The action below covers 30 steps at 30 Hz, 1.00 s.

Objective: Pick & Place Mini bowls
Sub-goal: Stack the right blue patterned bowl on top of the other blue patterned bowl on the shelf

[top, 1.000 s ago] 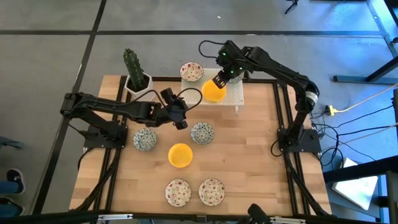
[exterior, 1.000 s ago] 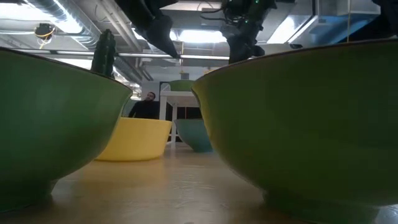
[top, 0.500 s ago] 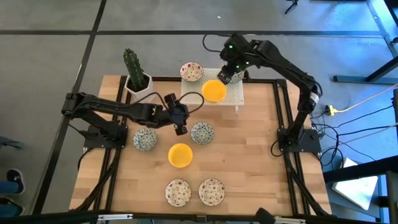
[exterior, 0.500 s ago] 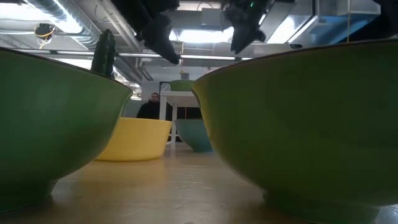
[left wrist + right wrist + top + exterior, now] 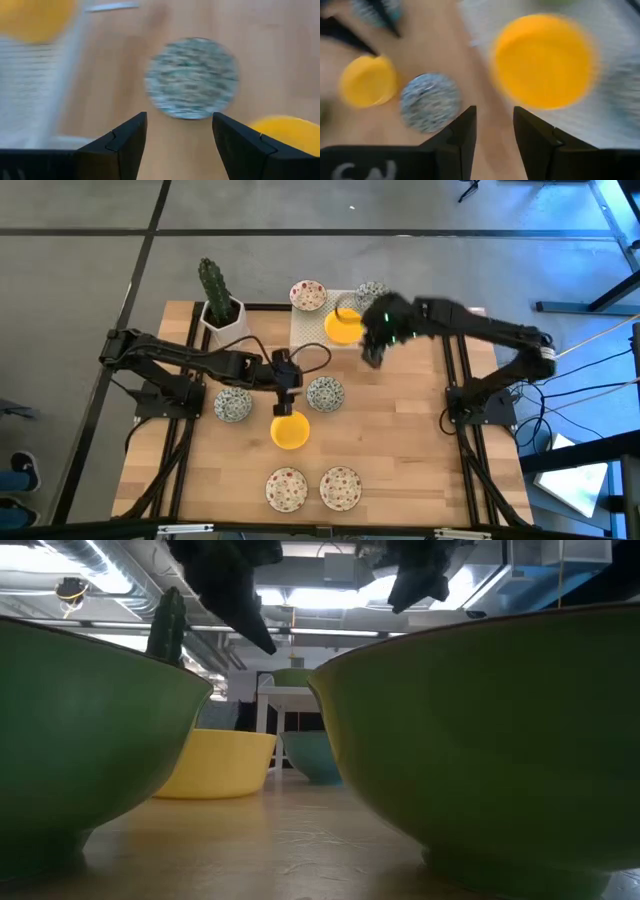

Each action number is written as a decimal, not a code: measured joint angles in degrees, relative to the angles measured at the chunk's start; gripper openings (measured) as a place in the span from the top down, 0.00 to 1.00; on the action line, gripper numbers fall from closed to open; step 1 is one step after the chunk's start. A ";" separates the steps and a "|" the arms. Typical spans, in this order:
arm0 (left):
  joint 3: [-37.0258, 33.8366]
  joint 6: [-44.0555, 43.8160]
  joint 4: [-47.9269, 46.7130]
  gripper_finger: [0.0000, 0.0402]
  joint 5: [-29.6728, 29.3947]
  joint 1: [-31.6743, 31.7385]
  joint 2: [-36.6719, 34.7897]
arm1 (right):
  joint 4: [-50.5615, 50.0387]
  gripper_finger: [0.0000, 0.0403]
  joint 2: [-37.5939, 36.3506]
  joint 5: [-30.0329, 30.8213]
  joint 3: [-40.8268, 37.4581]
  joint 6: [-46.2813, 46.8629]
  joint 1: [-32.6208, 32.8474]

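Observation:
Three mini bowls sit on the white perforated stand (image 5: 345,338): a red-speckled one (image 5: 308,295), a yellow one (image 5: 343,326) and a grey-green one (image 5: 371,292). On the table rest two grey-green bowls (image 5: 233,403) (image 5: 325,393), a yellow bowl (image 5: 290,430) and two speckled bowls (image 5: 286,488) (image 5: 340,488). My left gripper (image 5: 179,132) is open above the table between the yellow bowl (image 5: 285,131) and a grey-green bowl (image 5: 191,77). My right gripper (image 5: 495,131) is open and holds nothing, in the air just off the stand's near right corner (image 5: 373,358).
A cactus in a white pot (image 5: 217,302) stands at the table's far left corner. In the low view, the two nearest bowls (image 5: 90,730) (image 5: 480,730) fill the foreground. Bare wood (image 5: 410,440) lies on the table's right half.
My right gripper has drawn away from the yellow bowl on the stand, first lifting off it, then swinging toward the table's near and right side. The bowl stays on the stand. My left gripper has turned and moved down toward the near edge, over the yellow bowl on the table.

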 joint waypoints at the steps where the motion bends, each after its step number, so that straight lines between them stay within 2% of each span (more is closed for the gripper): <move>1: 0.00 1.14 0.09 0.46 3.08 -0.16 0.65 | 1.48 0.68 -1.23 -0.38 -2.91 -0.27 1.79; 3: -0.08 4.18 0.80 0.46 6.81 -0.72 2.18 | 5.08 0.68 -3.63 -1.33 -9.10 -0.42 5.10; 6: -0.09 9.63 4.73 0.46 7.75 -1.74 4.86 | 13.19 0.68 -5.58 -3.58 -18.60 -0.42 9.88; 10: -0.07 15.92 7.53 0.46 7.28 -2.65 7.90 | 31.96 0.68 -4.74 -7.44 -30.41 -1.30 14.94; 14: -0.07 18.16 8.46 0.46 7.26 -3.46 8.04 | 49.54 0.68 -1.00 -10.22 -37.07 -8.83 18.00; 19: -0.07 18.07 7.76 0.46 9.58 -5.83 5.78 | 51.96 0.68 3.72 -7.73 -34.44 -14.69 19.25; 21: -0.04 19.62 5.82 0.46 9.57 -7.07 5.16 | 53.03 0.68 6.11 -8.98 -32.37 -15.08 19.25; 24: -0.02 22.09 0.56 0.46 6.29 -8.39 3.38 | 53.87 0.67 10.81 -12.34 -29.05 -15.40 19.41; 26: -0.28 21.13 -3.14 0.46 4.45 -8.32 2.33 | 52.85 0.65 14.50 -11.52 -26.81 -16.45 19.49; 30: -4.15 19.06 -1.02 0.48 4.64 -6.22 -0.85 | 45.91 0.57 20.88 -7.15 -21.40 -20.08 19.41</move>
